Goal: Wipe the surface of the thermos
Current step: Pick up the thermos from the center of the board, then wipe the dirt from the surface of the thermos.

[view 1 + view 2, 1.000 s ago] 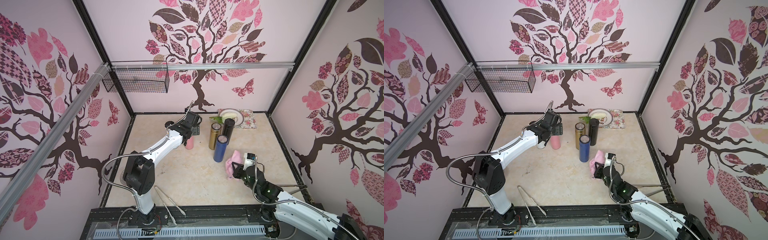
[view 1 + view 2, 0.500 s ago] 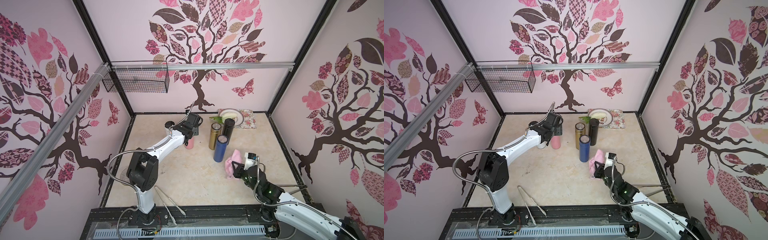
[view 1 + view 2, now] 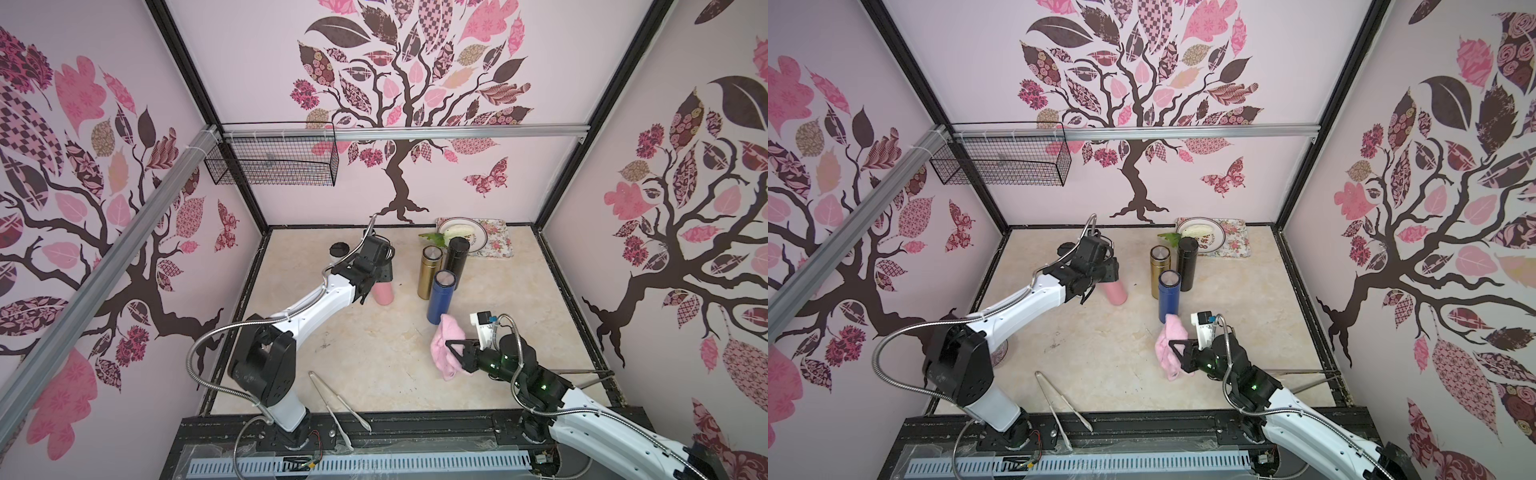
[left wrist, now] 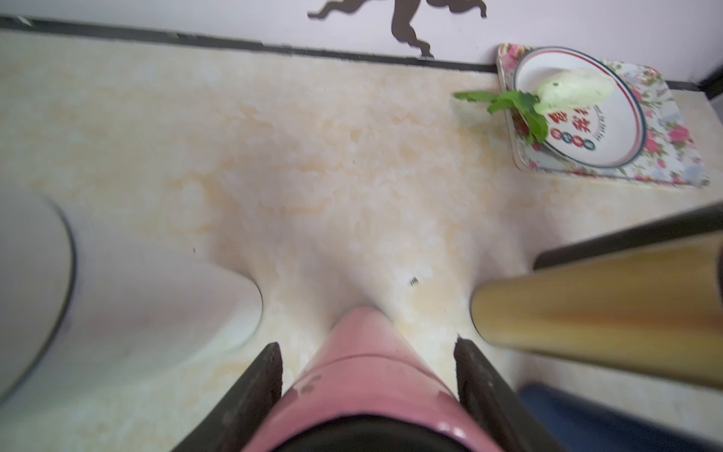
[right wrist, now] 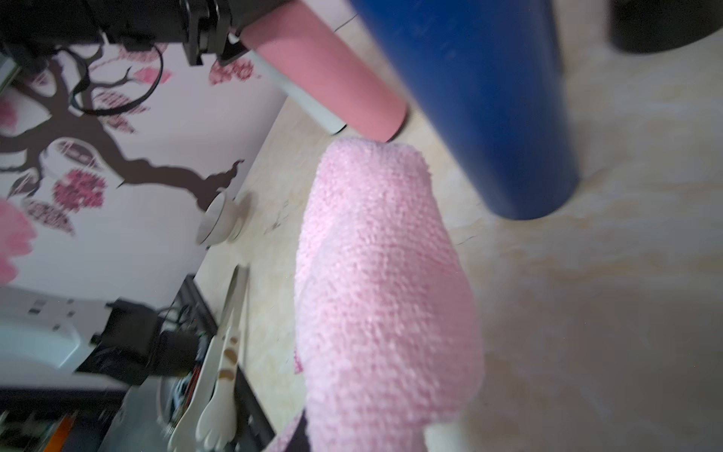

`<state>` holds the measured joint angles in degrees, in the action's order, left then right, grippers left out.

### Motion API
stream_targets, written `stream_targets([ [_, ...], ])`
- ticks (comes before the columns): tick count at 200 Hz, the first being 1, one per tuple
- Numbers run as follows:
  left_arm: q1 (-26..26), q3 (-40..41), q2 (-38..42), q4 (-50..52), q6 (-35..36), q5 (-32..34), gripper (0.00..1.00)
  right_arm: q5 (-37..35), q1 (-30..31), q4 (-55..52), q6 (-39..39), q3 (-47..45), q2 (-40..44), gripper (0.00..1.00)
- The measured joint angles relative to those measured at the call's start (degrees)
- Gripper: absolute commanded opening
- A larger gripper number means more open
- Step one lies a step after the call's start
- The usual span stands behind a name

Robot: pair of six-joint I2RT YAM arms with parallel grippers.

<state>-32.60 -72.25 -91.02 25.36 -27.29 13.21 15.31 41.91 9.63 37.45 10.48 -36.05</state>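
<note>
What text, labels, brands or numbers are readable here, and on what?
On the plate: red characters and a curved line of small dark lettering, too blurred to read.
No lettering visible on the pink thermos, gold thermos, blue thermos, black thermos or pink cloth.

Nubby cloth [image 5: 383,274]; smooth matt pink thermos [image 4: 364,371]
</note>
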Motion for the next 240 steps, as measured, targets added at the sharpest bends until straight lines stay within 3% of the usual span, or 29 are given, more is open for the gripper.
stream_targets([
  [43, -6.91, 7.87, 11.56, 1.31, -8.15, -6.14, 0.0, 2.86, 8.28, 2.21, 0.22, 9.79, -13.16, 0.0],
  [73, -12.44, 11.21, 16.48, 1.38, -14.05, -6.54, 0.0, 1.88, 9.16, 7.74, 1.16, 18.12, -24.52, 0.0],
  [106, -14.12, 14.51, 20.92, 0.02, -19.5, -5.09, 0.0, -3.63, 9.73, 9.46, 1.62, 20.28, -28.68, 0.0],
  [176, -17.09, 16.02, 20.92, -0.17, -23.58, 6.01, 0.0, -8.46, 12.07, 11.17, 1.27, 26.69, -39.5, 0.0],
  [240, -18.18, 16.28, 20.35, -3.21, -25.22, 6.12, 0.0, -10.32, 14.91, 11.32, -0.17, 28.81, -40.13, 0.0],
])
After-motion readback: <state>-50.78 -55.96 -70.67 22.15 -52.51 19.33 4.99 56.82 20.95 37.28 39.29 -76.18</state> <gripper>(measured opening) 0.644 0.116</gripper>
